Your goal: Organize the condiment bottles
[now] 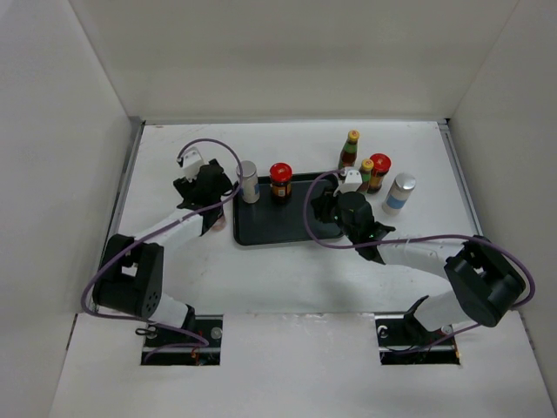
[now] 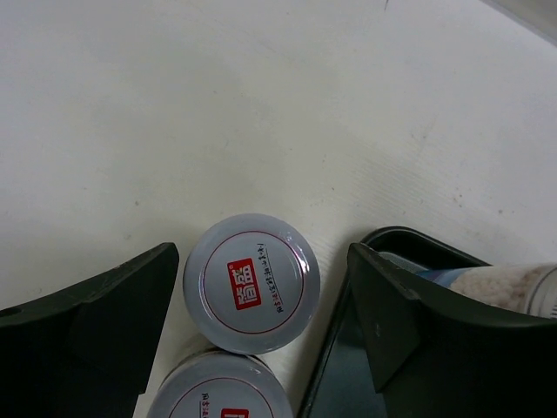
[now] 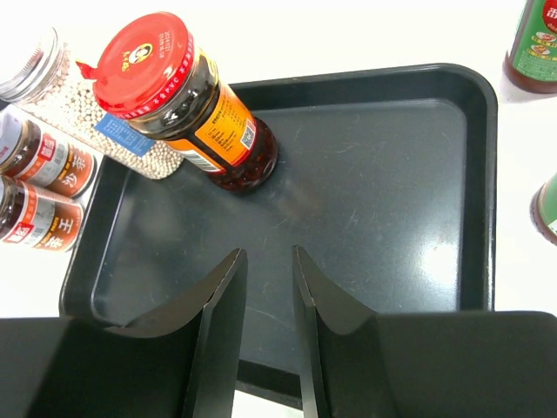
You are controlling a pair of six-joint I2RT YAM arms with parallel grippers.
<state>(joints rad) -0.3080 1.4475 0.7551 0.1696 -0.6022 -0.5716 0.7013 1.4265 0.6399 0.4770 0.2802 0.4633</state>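
Overhead, the left gripper [image 2: 261, 261] hangs wide-fingered over a silver-lidded jar [image 2: 251, 283].

Matt white table [image 2: 261, 104] beyond the left fingers [image 2: 96, 331], finely ribbed and lightly speckled. Those fingers of dull dark plastic, faintly grainy. Between them, a satin silver lid [image 2: 251, 283], smooth like metal, with red print on its face. Ahead of the right fingers [image 3: 218, 340], a glossy black tray [image 3: 374, 200], hairline-scratched, with soft pale glare. Right fingers of smooth black plastic, low in sheen. Ahead and left of them, a red-capped jar [image 3: 187, 104]: ribbed shiny plastic cap, clear glass, slick paper label. Further left, a clear jar [image 3: 74, 100] with a threaded silvery metal top.
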